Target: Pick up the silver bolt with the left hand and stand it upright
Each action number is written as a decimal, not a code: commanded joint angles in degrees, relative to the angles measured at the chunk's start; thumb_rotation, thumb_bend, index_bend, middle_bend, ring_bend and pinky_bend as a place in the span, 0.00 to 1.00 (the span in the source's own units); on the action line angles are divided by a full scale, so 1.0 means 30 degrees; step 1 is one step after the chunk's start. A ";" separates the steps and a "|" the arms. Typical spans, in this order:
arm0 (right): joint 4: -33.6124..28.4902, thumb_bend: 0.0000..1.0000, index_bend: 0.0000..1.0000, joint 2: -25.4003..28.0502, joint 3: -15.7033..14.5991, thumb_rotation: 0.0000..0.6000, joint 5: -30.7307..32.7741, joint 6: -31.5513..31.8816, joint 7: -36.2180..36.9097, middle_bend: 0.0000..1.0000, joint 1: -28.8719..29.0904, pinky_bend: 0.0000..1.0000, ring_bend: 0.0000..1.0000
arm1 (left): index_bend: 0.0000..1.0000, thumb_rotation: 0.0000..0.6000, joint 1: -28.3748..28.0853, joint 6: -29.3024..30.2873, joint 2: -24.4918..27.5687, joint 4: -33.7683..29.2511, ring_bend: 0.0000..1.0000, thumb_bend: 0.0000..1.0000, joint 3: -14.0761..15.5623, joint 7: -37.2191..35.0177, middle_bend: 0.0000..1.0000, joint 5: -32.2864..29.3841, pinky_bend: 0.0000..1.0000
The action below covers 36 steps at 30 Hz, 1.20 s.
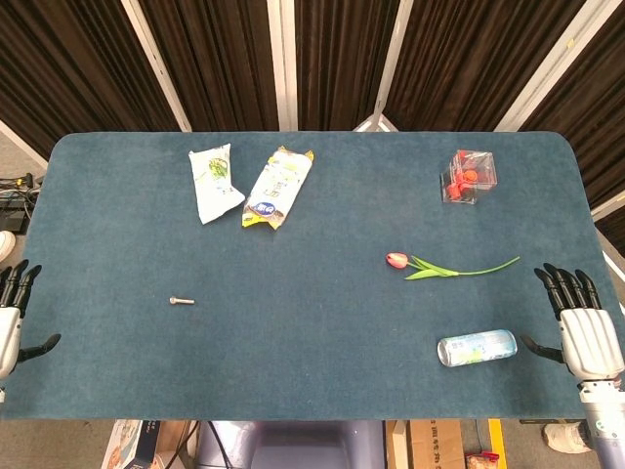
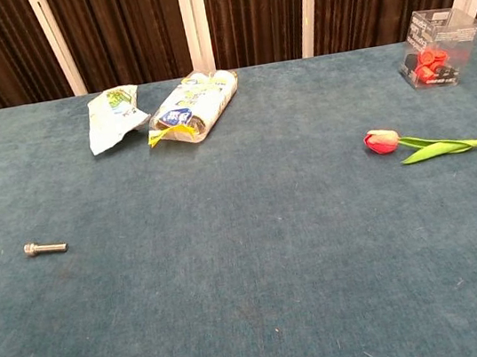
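Silver bolt (image 1: 181, 301), a small steel fastener, lies flat on the blue felt table (image 1: 322, 362), ungrasped, at about 3 o'clock from our left hand (image 1: 10, 327). We see that hand released at the table's edge, fingers spread; our right hand (image 1: 584, 327) likewise idles empty, presumably parked clear of the work.

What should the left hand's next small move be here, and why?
Probably bring the left hand in over the table toward the small silver bolt. The bolt lies on its side on the blue table, untouched, while that hand sits open at the table's left edge, well short of it. The right hand is also open and idle.
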 commanded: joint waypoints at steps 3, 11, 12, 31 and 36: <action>-0.0230 0.10 0.12 0.0121 -0.0042 1.00 -0.0045 0.0044 -0.0062 0.10 -0.0036 0.03 0.10 | 0.09 1.00 -0.0143 -0.0324 -0.0153 0.0058 0.00 0.17 -0.0007 0.0155 0.00 -0.0173 0.00; -0.0309 0.10 0.12 0.0125 0.0008 1.00 0.0110 0.0024 -0.0189 0.10 -0.0068 0.03 0.10 | 0.10 1.00 -0.2054 -0.2951 0.0081 -0.0173 0.00 0.17 -0.0998 0.0215 0.00 -0.0997 0.00; -0.0324 0.10 0.12 0.0133 -0.0006 1.00 0.0107 -0.0001 -0.0198 0.10 -0.0066 0.03 0.10 | 0.10 1.00 -0.2563 -0.3668 0.0231 -0.0434 0.00 0.18 -0.1324 0.0453 0.00 -0.1449 0.00; -0.0213 0.10 0.12 -0.0256 -0.0090 1.00 0.0243 -0.0536 -0.1044 0.10 0.0145 0.03 0.10 | 0.16 1.00 -0.8877 -0.9941 -0.1257 -0.2130 0.00 0.21 -0.2829 0.9104 0.00 -1.1291 0.00; -0.0304 0.10 0.12 -0.0277 -0.0131 1.00 0.0178 -0.0532 -0.1178 0.10 0.0151 0.03 0.10 | 0.20 1.00 -0.9829 -1.0148 -0.2130 -0.2091 0.00 0.21 -0.2434 0.9805 0.00 -1.1568 0.00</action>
